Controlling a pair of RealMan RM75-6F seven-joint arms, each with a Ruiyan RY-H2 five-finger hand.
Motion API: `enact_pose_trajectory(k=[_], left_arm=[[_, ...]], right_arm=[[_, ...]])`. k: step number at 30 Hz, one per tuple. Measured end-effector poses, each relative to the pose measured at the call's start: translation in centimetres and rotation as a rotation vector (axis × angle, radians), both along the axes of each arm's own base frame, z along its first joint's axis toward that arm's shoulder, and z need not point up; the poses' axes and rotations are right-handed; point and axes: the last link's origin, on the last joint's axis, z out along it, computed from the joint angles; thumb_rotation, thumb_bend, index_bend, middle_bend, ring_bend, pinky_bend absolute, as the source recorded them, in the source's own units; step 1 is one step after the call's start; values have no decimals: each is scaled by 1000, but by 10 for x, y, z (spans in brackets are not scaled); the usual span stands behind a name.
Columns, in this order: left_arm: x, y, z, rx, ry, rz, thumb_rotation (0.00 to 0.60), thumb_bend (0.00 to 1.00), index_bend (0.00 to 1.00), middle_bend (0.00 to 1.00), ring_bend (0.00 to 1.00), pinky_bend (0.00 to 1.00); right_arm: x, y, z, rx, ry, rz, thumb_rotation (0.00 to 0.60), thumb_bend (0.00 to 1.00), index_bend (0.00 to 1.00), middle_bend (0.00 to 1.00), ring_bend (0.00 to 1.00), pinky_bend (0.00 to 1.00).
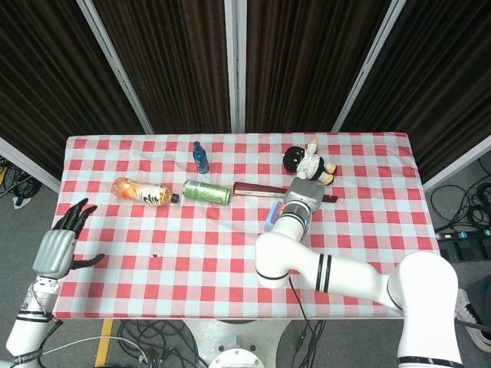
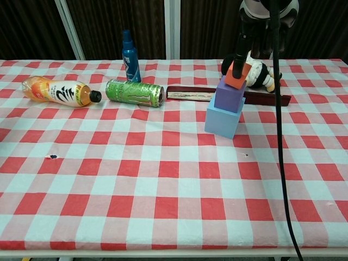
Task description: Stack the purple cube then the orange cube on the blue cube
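Overhead, right hand pinches orange cube atop purple cube; left hand hangs spread, empty.

- Blue cube: a pale blue block standing flat on the red-and-white checked tablecloth. It forms the bottom of the stack.
- Purple cube: a violet block, slightly smaller, sitting squarely on top of the blue cube, its edges roughly in line with the cube below.
- Orange cube: the smallest block, orange-red, at the top, over the purple cube's far right part. It is tilted, one corner raised, not lying flat.
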Motion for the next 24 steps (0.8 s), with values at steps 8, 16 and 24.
enact_pose_trajectory(k=[8,16,24], left_arm=[[0,0,-1,-2,-2,0,600,0,160,109,82,210],[1,0,0,-6,-21,1,600,0,160,109,82,210],[0,0,0,-9,-23,5,600,0,160,109,82,210]], right_arm=[[-2,-1,0,6,-4,-10,600,155,646,1000,1000,1000],[-1,0,-1,12,-10,-3,600,155,612,1000,1000,1000],[-1,1,-4,27,-16,-2,600,152,518,1000,1000,1000]])
